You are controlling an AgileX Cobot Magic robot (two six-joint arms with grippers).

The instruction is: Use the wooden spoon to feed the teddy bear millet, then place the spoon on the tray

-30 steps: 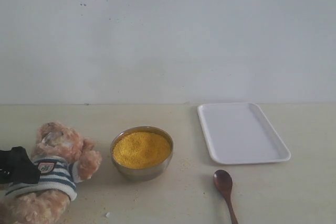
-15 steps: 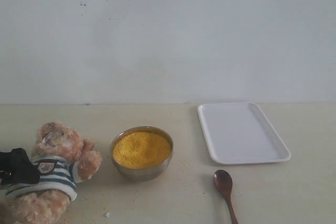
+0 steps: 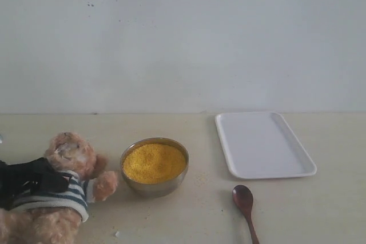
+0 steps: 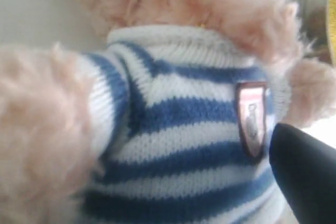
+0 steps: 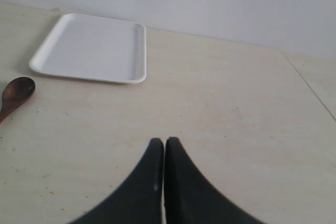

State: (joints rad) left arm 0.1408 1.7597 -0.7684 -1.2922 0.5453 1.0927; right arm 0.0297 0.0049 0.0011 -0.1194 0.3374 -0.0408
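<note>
Left gripper (image 3: 40, 180), jaws spread wide, straddles the teddy bear (image 3: 71, 152) at the near left; the right gripper (image 5: 164, 142) is pinched shut, empty. Nearest, the wooden spoon (image 3: 243, 198) lies untouched on the table; beyond, the millet (image 3: 154, 162) heaps its bowl; farthest, the tray (image 3: 263, 144) holds nothing. By my judgement, feeding and placing are both left to do.

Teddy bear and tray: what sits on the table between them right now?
The exterior view shows the metal bowl of millet between the teddy bear and the tray, near the bear's paw; otherwise bare tabletop.
</note>
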